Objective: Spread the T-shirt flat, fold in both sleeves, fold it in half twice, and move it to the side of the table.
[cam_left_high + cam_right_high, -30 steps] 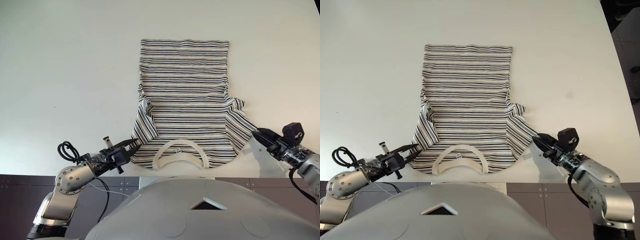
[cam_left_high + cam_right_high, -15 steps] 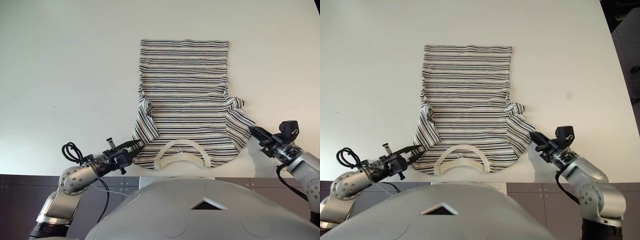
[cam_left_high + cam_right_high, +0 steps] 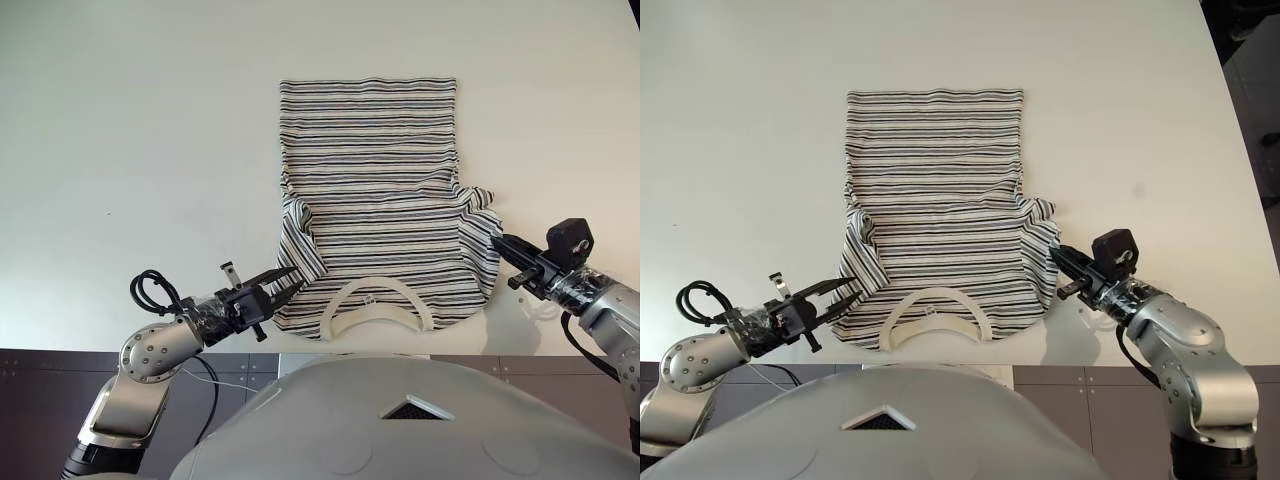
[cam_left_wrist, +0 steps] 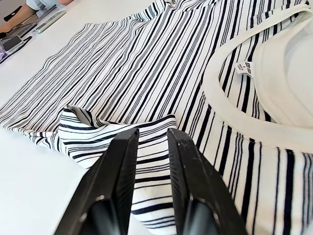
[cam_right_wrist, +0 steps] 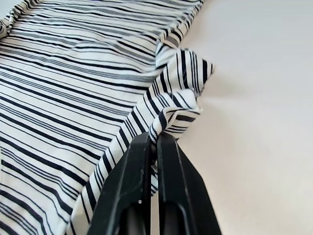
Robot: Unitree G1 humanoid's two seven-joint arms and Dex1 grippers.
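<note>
Left gripper [image 3: 283, 283] with jaws parted, astride the left sleeve [image 3: 298, 245]. Black-and-white striped T-shirt [image 3: 370, 170] spread flat by the near edge of the plain white tabletop [image 3: 120, 120]. Right gripper [image 3: 500, 246] clamped tight on the right sleeve [image 3: 478, 235]. Sleeve folds under way, by the look of it — both halvings and the move aside left. Dark floor [image 3: 40, 375] beyond the near edge.

head stereo: high, facing down over table [image 3: 120, 120] | wrists: close, low, both on T-shirt [image 4: 146, 73]
</note>
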